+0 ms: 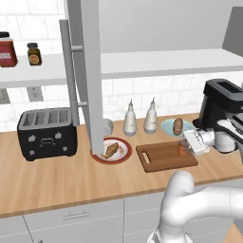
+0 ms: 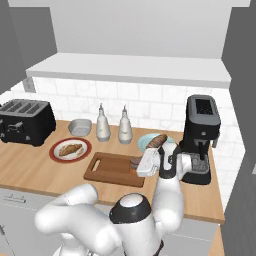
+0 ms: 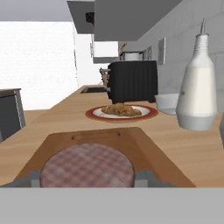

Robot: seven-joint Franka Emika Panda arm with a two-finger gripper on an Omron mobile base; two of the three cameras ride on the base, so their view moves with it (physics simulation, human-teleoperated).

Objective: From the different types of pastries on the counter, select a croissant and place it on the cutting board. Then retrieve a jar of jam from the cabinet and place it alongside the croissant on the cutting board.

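— On the light-brown wooden counter, what lies to your left?

— A black toaster, then the golden flaky croissant on a red-rimmed plate.

— And your gripper?

— Over the right end of the dark-brown wooden cutting board, my fingers are clamped on the small orange-brown jar of jam.

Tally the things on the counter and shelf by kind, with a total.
Jars: 3 (red jar, amber jar, jam jar)
Bottles: 2
Pastries: 2 (croissant, bun)
Plates: 2
Bowl: 1
Toaster: 1
Coffee machine: 1
Board: 1
Total: 13
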